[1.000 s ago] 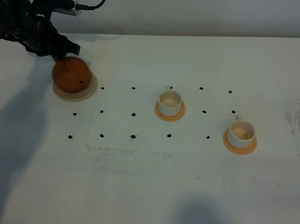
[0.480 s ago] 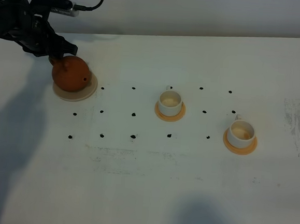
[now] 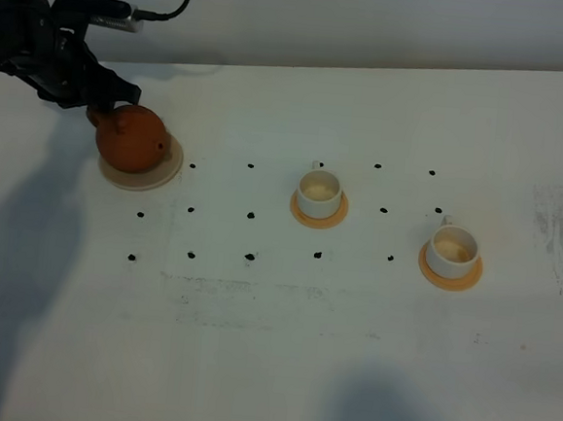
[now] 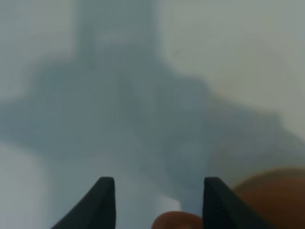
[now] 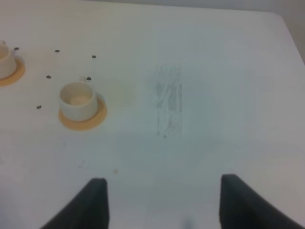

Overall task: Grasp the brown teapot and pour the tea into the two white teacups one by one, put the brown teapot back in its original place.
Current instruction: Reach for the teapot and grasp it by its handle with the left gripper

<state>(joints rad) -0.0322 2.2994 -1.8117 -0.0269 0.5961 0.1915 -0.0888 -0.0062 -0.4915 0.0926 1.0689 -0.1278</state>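
Observation:
The brown teapot (image 3: 131, 138) stands on its cream-beige coaster (image 3: 171, 167) at the far left of the table. My left gripper (image 3: 101, 109) is at the teapot's back-left side, by the handle. In the left wrist view the left gripper (image 4: 159, 202) has its jaws apart, with a brown piece of the teapot (image 4: 175, 220) between the tips and not filling the gap. Two white teacups (image 3: 319, 188) (image 3: 451, 245) sit on orange-tan coasters to the right. My right gripper (image 5: 159, 205) is open and empty, beyond the right-hand cup (image 5: 77, 97).
Small black dots (image 3: 251, 214) mark the white table (image 3: 271, 346) between the teapot and the cups. A grey scuffed patch (image 3: 556, 227) lies near the right edge. A black cable (image 3: 171, 2) runs off the left arm at the back.
The left gripper has drawn slightly back and to the left. The teapot has settled more upright on its coaster. The cups have not moved.

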